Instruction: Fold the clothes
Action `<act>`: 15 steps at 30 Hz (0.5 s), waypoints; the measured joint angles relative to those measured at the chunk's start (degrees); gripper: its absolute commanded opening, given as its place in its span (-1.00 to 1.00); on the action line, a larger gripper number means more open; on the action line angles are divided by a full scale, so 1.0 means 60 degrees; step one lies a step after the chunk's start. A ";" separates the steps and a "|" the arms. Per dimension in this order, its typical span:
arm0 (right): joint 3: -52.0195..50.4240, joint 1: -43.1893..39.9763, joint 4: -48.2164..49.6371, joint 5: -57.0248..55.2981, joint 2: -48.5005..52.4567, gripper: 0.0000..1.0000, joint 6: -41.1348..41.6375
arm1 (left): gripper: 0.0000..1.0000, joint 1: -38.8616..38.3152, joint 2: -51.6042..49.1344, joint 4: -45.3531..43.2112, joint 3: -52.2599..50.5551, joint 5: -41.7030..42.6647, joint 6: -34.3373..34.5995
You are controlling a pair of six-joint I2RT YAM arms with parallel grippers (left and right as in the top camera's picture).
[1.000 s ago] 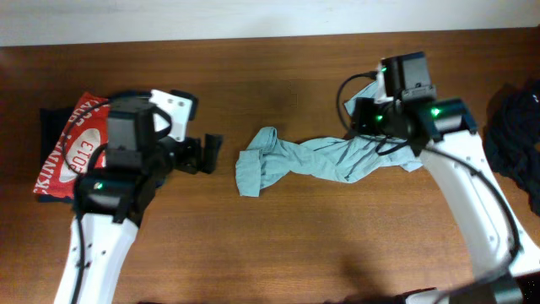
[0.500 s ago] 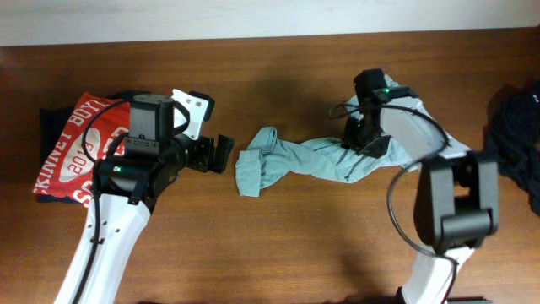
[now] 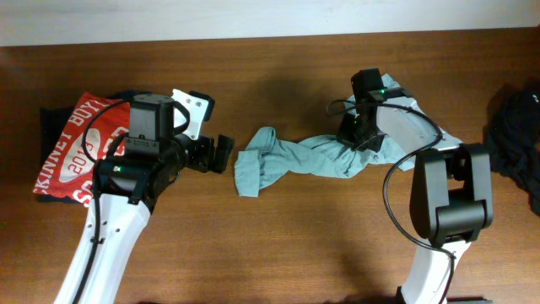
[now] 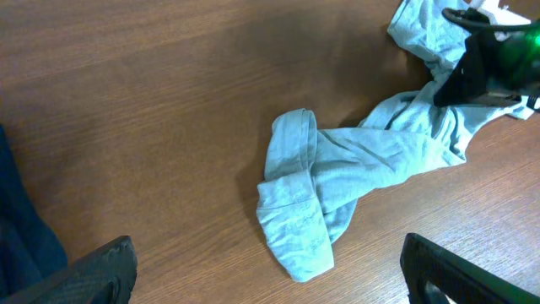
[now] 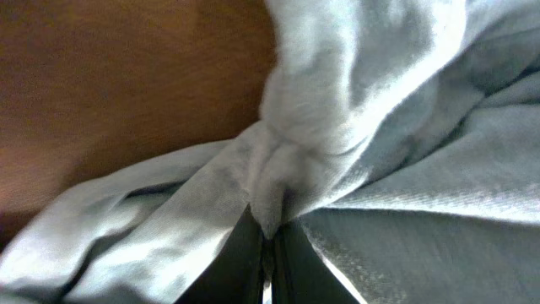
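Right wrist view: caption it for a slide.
Right gripper shut on a bunched fold of the pale grey-blue t-shirt, wooden table behind.

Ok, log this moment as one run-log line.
right gripper: shut on pale grey-blue t-shirt | left gripper: open, clear of fabric | t-shirt: bunched, unfolded | aside: red soccer t-shirt, black garment

- T-shirt (image 3: 291, 160): plain pale grey-blue, no print.
- Table (image 3: 278, 245): reddish-brown, with wood grain.
- Red shirt (image 3: 72, 156): red with white lettering.
- Garment (image 3: 516, 127) at the right edge: black.
- Arms (image 3: 97, 245): white links, black joints, small green lights.
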State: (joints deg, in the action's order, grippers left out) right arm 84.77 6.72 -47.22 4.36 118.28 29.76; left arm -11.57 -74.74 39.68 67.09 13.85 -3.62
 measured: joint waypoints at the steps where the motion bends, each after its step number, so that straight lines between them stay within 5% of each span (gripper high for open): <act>1: 0.0095 0.0000 -0.0018 0.0080 -0.0022 -0.92 -0.0044 | 0.99 0.0000 0.0000 0.0000 0.0000 0.0000 0.0000; 15: 0.2463 0.0823 0.1417 0.1206 -0.2000 -0.92 -0.1796 | 0.99 0.0000 0.0000 -0.0186 0.0000 0.0000 0.0000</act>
State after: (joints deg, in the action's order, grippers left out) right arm 99.55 11.66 -38.72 11.60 106.28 18.98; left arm -11.57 -74.74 38.57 67.09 13.85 -3.62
